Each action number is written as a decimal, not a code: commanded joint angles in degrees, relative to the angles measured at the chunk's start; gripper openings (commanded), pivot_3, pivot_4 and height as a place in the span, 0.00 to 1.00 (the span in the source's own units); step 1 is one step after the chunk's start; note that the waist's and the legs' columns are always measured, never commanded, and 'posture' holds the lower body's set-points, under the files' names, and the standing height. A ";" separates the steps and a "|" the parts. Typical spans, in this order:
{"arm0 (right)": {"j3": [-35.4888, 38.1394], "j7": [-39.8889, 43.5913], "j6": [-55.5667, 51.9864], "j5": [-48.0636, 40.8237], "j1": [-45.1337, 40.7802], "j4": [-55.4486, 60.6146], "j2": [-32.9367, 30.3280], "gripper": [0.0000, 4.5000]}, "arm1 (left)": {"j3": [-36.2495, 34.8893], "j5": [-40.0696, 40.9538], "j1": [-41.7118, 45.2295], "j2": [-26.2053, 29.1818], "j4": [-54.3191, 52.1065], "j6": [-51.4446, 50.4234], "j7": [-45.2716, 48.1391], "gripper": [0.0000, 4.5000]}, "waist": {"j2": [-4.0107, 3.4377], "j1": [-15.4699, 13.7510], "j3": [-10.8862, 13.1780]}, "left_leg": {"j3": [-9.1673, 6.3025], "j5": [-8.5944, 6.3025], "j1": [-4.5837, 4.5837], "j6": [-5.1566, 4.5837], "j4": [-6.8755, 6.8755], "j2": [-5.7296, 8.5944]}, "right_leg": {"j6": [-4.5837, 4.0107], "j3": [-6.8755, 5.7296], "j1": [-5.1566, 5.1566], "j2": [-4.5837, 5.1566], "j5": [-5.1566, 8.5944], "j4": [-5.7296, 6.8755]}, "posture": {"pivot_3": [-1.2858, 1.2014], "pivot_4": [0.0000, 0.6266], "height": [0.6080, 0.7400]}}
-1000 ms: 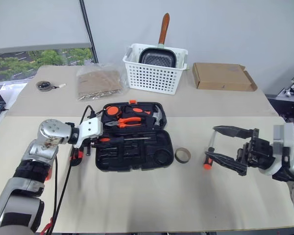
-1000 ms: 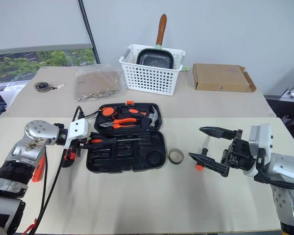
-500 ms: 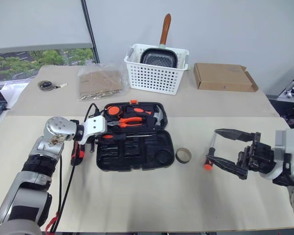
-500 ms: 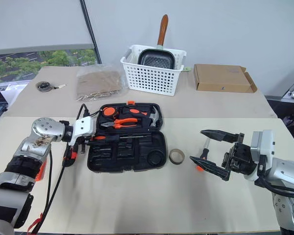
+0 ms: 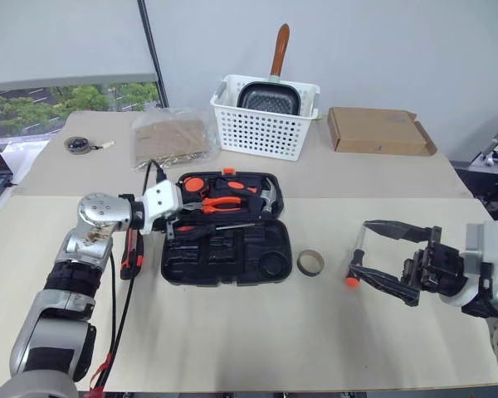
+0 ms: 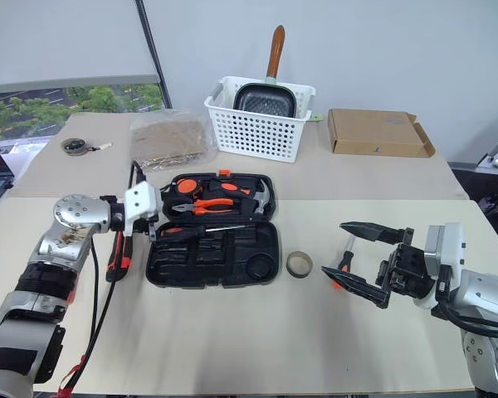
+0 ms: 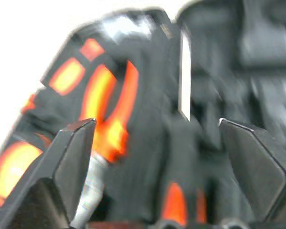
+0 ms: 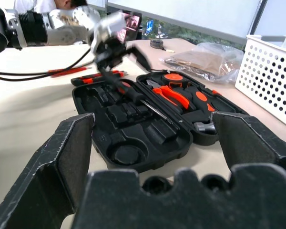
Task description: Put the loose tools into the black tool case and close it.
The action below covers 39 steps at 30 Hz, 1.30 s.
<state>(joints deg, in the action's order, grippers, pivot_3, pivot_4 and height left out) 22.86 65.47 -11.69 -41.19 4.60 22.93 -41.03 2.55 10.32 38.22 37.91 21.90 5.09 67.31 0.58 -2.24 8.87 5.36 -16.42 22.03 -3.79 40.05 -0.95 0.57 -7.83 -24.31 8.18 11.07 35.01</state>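
On the bench (image 5: 257, 332), mid-field: black tool case (image 5: 224, 228) lying open, lid half on the far side, recessed tray half on the near side. Far half already filled with orange-handled pliers (image 5: 220, 204), hammer and tape measure. One screwdriver (image 5: 212, 229) seated along the far edge of the tray, handle to the left, steel shaft running right; likely just set into its slot.

At the case's left end: left pincer (image 5: 181, 217) spread wide and empty, hovering just above the seated screwdriver's handle. In the left wrist view, both black fingers (image 7: 74, 157) well apart with the case interior between them. Read as a release, not a grasp.

Left of the case, on the bench beside the left arm: orange-and-black utility knife (image 5: 132, 254), outside the case, partly crossed by the arm's cable.

Right of the case: small tape roll (image 5: 310, 263) lying flat, near the round recess in the tray's right corner but not in it.

Far right: right pincer (image 5: 380, 254) spread, empty, held level above the bench. Second screwdriver (image 5: 355, 259) lying beneath it, orange tip toward the near side. Cannot tell whether the fingers touch it.

Tray slots mostly vacant; lid not yet shut.
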 commanded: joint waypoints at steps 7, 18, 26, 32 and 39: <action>-0.75 -0.38 1.37 -0.03 -1.45 0.31 0.14 1.00 | -4.55 2.23 -9.28 -3.32 -15.08 -12.90 -14.32 0.50 | -0.02 0.11 -0.01 | 0.07 0.02 -0.19 0.04 -0.01 0.03 | 0.06 0.13 0.12 0.01 -0.03 0.01 | 0.52 0.24 0.70; -1.98 -1.43 0.89 0.37 -2.34 0.74 -0.03 1.00 | 3.19 -6.40 -14.15 -7.15 -11.72 -11.88 -20.56 0.01 | -0.02 -0.25 -0.01 | 0.04 0.05 -0.15 -0.03 -0.01 0.03 | 0.04 0.11 0.09 0.05 -0.07 0.01 | 0.52 0.24 0.70; -1.53 -2.59 0.86 0.37 -1.44 1.63 -0.15 1.00 | 7.82 -12.18 -12.26 -7.21 -3.24 -3.95 -20.75 0.01 | -0.34 -0.59 -0.22 | 0.05 0.08 -0.27 -0.09 0.00 0.05 | 0.07 0.10 0.18 0.18 -0.12 0.03 | 0.52 0.24 0.70; -0.80 -2.59 1.35 0.36 -0.21 1.77 -0.01 1.00 | 10.22 -16.87 -11.31 -5.49 0.67 1.76 -21.24 0.01 | -0.46 -0.57 -0.31 | 0.05 0.12 -0.31 -0.05 0.01 0.04 | 0.11 0.12 0.18 0.21 -0.20 0.08 | 0.52 0.24 0.70; -0.54 -2.41 1.79 0.61 0.91 1.53 -0.06 1.00 | 14.11 -23.15 -10.39 -4.74 4.33 7.23 -22.95 0.01 | -0.75 -0.61 -0.53 | 0.06 0.12 -0.41 -0.03 0.00 0.05 | 0.12 0.14 0.25 0.23 -0.21 0.09 | 0.52 0.24 0.70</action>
<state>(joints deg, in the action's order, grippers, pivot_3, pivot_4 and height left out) 20.71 63.07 -11.53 -40.57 5.45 22.93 -40.97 12.85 -8.31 29.54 32.60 21.47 12.53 44.34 -0.17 -2.85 8.35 5.43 -16.29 21.62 -3.82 40.05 -0.91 0.70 -7.69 -24.06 8.41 10.86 35.10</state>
